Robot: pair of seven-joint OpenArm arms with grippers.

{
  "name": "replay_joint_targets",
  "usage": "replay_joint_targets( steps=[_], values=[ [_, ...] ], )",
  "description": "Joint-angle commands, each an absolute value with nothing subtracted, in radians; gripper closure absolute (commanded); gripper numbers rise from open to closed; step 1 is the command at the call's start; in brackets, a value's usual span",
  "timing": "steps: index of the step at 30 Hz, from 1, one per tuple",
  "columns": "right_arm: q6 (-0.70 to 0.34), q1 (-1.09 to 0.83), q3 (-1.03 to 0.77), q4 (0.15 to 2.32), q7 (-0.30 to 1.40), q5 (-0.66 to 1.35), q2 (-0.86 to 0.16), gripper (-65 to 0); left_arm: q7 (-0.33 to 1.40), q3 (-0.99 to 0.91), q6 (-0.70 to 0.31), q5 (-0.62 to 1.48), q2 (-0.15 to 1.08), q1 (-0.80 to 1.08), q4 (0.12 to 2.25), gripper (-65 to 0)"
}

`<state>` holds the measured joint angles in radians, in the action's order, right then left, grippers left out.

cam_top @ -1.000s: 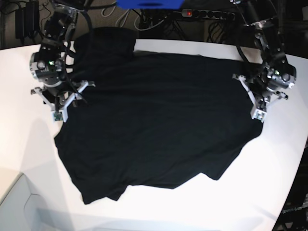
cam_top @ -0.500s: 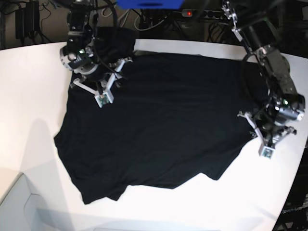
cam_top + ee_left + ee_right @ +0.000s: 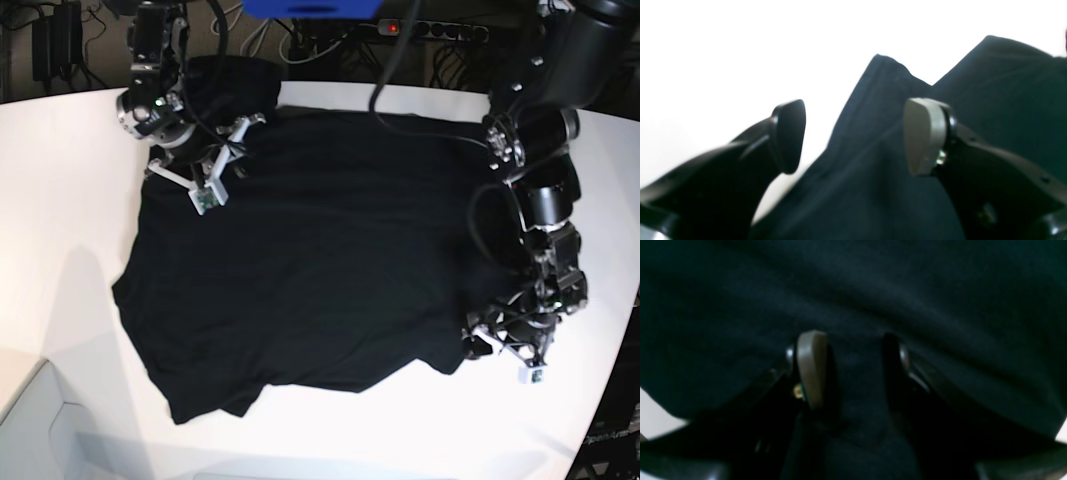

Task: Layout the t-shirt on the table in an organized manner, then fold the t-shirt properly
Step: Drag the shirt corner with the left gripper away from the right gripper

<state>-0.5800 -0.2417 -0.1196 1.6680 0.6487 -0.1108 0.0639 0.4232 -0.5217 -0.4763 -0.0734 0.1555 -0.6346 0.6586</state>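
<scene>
The black t-shirt (image 3: 330,250) lies spread flat on the white table (image 3: 60,200), plain side up, with one sleeve bunched at the far left. My right gripper (image 3: 226,162) stands over that far-left shoulder. In the right wrist view my right gripper (image 3: 853,370) has its jaws apart, with dark cloth (image 3: 873,290) beneath and nothing pinched. My left gripper (image 3: 500,362) is at the shirt's near-right edge. In the left wrist view my left gripper (image 3: 857,136) is open above a loose corner of the t-shirt (image 3: 990,100).
A power strip (image 3: 400,27) with a red light, cables and a blue object (image 3: 310,8) sit beyond the table's far edge. The table's curved rim (image 3: 610,330) runs close by the left arm. A pale grey box (image 3: 40,430) is at the near left.
My left gripper travelled down the shirt's right edge toward the near side and opened, letting go of the cloth. My right gripper moved from the left edge up to the far-left shoulder.
</scene>
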Motion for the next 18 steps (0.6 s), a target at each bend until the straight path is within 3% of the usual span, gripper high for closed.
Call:
replay_joint_targets(
  steps=[1,7,11,18],
  values=[
    [-0.584,-0.252,-0.120,1.672,0.693,-0.131,0.062,-25.2,0.369,-0.521,-0.467,-0.061,0.166,-0.687,0.619,-44.6],
    [-0.584,-0.252,-0.120,1.672,0.693,-0.131,0.062,-25.2,0.237,-0.522,-0.404,-0.061,0.191,-0.742,0.395,-44.6],
    [-0.584,-0.252,-0.120,1.672,0.694,-0.131,0.062,-25.1,0.199,-0.521,-0.352,-0.061,0.191,-0.737,0.377,-44.6],
    [-0.584,-0.252,-0.120,1.672,0.694,-0.131,0.062,-25.1,0.197,-0.519,-0.349,-0.077,0.191,-0.707,0.374,-44.5]
  ],
)
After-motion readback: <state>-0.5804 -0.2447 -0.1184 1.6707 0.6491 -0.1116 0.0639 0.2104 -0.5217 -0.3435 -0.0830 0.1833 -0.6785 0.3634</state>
